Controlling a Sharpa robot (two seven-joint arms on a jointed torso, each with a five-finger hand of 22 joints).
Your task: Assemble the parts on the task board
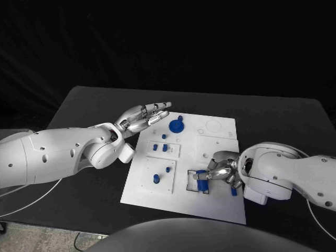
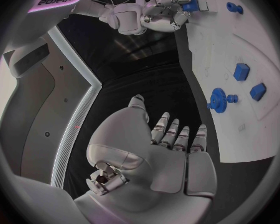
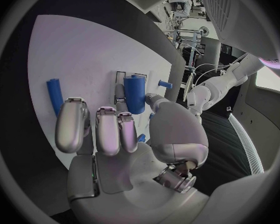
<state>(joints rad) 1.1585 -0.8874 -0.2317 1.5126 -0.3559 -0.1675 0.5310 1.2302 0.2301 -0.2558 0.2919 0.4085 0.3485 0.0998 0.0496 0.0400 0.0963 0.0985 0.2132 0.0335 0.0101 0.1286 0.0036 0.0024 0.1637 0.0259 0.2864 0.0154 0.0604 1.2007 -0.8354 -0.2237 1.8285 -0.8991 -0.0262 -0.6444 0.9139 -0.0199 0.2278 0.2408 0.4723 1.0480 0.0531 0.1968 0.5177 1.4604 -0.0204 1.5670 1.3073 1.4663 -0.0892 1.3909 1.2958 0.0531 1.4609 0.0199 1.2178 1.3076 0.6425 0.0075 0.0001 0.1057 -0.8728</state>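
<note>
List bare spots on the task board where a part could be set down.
Free: the near-left corner of the task board, and the far-right strip. Crowded: the near-right recess, where the right hand is at a blue cylinder.

We were in a robotics lab: a black table point(image 1: 85, 113) stood against black drapes point(image 1: 168, 42), with a white task board point(image 1: 213, 152) on it, and in the right wrist view metal stands and cabling point(image 3: 190, 27) crowded the room behind.
</note>
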